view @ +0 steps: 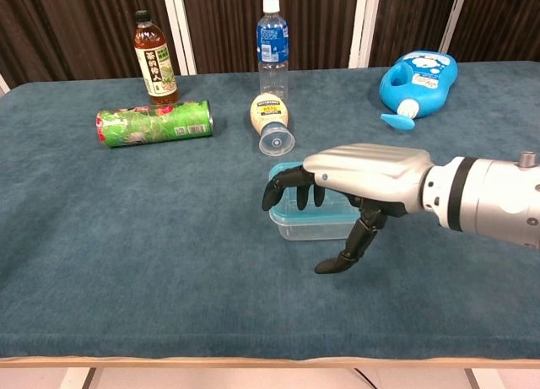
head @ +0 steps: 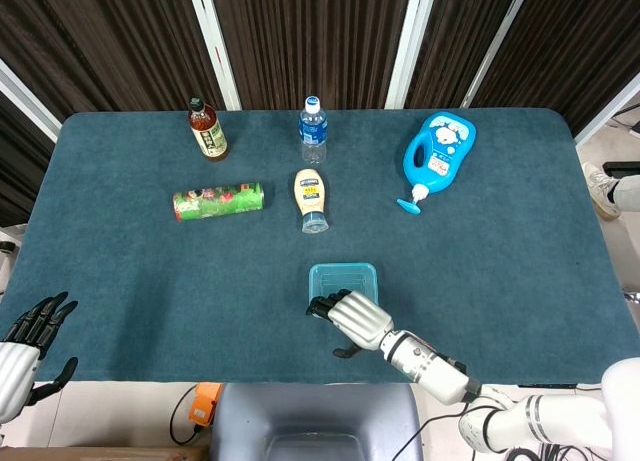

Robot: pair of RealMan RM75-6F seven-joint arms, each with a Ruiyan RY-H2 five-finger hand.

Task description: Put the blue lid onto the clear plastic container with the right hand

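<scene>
The clear plastic container [view: 310, 225] stands at the near middle of the table, and the blue lid [head: 344, 277] lies flat on top of it. My right hand [view: 364, 173] hovers over the container's near edge, palm down, with its fingers [view: 291, 185] bent down over the left rim and the thumb hanging apart below. It holds nothing. In the head view my right hand [head: 352, 317] covers the lid's near edge. My left hand [head: 30, 333] is at the lower left, off the table, with its fingers spread and nothing in it.
A brown tea bottle [head: 208, 129] and a water bottle [head: 313, 129] stand at the back. A green can [head: 218, 200] and a mayonnaise bottle [head: 311, 199] lie on their sides mid-table. A blue detergent bottle [head: 438, 153] lies at the back right.
</scene>
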